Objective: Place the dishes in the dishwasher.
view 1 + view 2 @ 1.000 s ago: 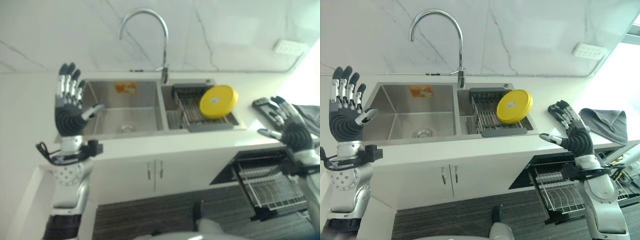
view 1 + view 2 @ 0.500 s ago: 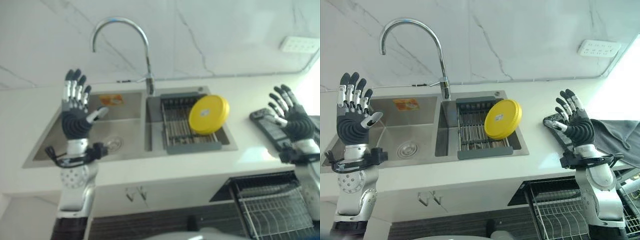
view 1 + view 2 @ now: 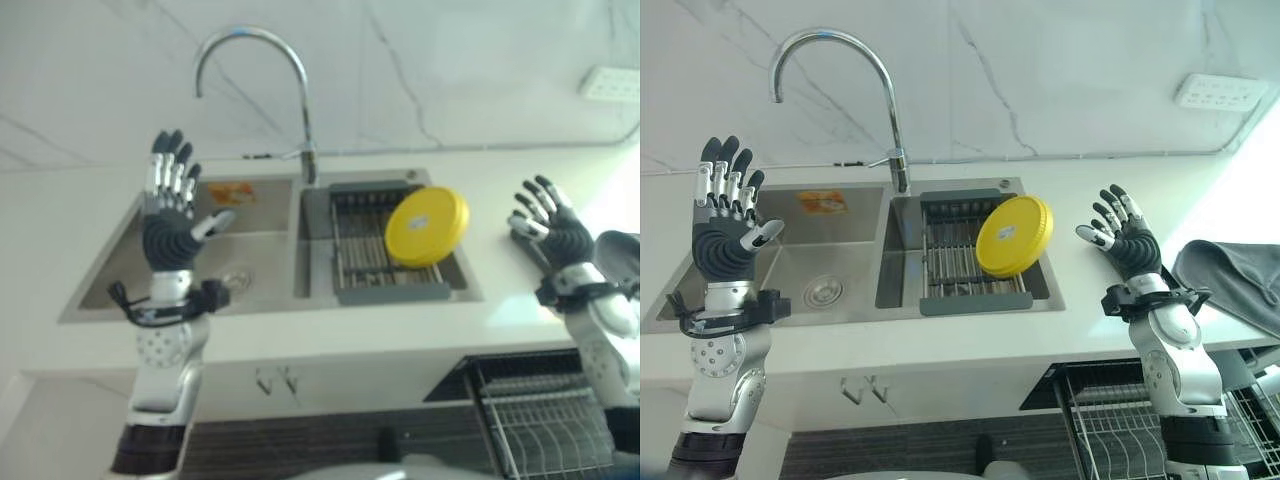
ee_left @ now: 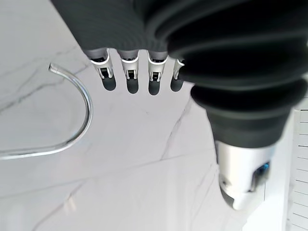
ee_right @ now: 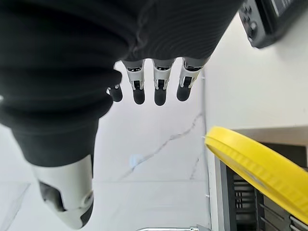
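Your worktop (image 3: 940, 335) carries a double sink (image 3: 790, 285); its right basin holds a drain rack (image 3: 960, 270), and the yellow plate (image 3: 1014, 236) leans tilted there. Glossy and rimmed, it could slip from a shallow pinch. Your left hand (image 3: 725, 235) and right hand (image 3: 1127, 243) hover spread, holding nothing

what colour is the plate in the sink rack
Yellow; the plate shows best in the right eye view.
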